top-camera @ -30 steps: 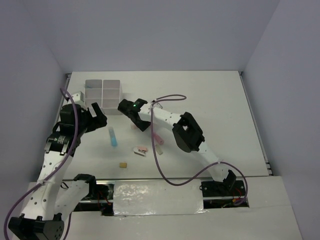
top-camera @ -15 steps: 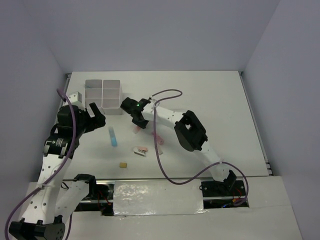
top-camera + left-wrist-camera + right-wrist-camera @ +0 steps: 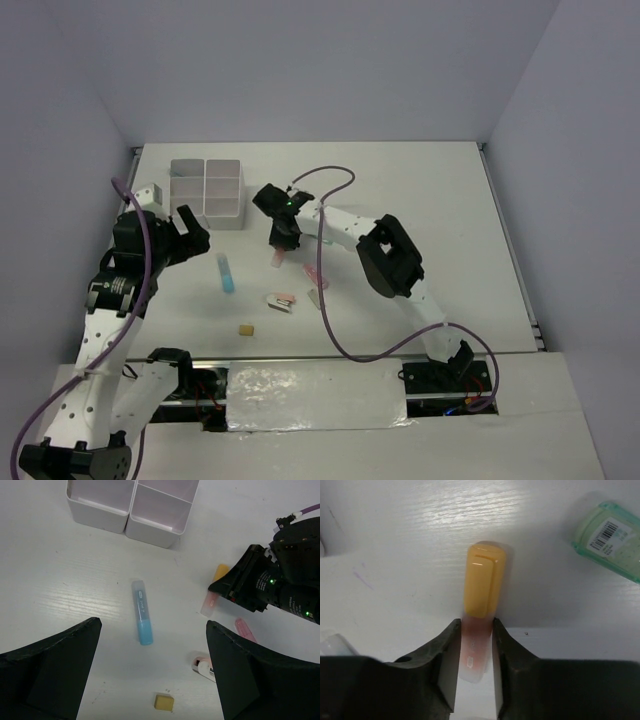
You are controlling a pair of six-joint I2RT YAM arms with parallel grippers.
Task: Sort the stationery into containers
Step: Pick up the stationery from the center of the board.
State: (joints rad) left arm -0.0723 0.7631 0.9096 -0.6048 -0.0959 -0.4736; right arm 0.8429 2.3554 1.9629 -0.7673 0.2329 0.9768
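The right gripper (image 3: pixel 475 630) has its jaws closed across the barrel of the orange-yellow highlighter (image 3: pixel 484 582). In the right wrist view both inner faces press the translucent barrel at lower centre. The highlighter's long axis runs straight up the frame, crosswise to the jaws, and the orange cap projects beyond the tips toward the top of the frame. The frames do not show whether the item rests on the surface (image 3: pixel 420 190) or hangs just above it. In the top view the white box (image 3: pixel 206 185) lies near the held item, toward the upper left of the frame, with its open compartments facing up. The coming move is judged to be a short carry up and left. Because the item lies flat, gripped across its barrel, it is expected to enter a compartment flat. The left gripper (image 3: pixel 152 624) has its jaws spread wide and holds nothing. It hovers over the blue highlighter (image 3: pixel 141 612), whose long axis runs nearly top to bottom in the left wrist view, so the left arm is the nearer one for that item. Legible marking is limited. The green item (image 3: pixel 610 537), at upper right of the right wrist view, carries a white barcode label with digits too small to read. The blue highlighter shows a small unreadable label, and faint print on the held barrel cannot be made out.
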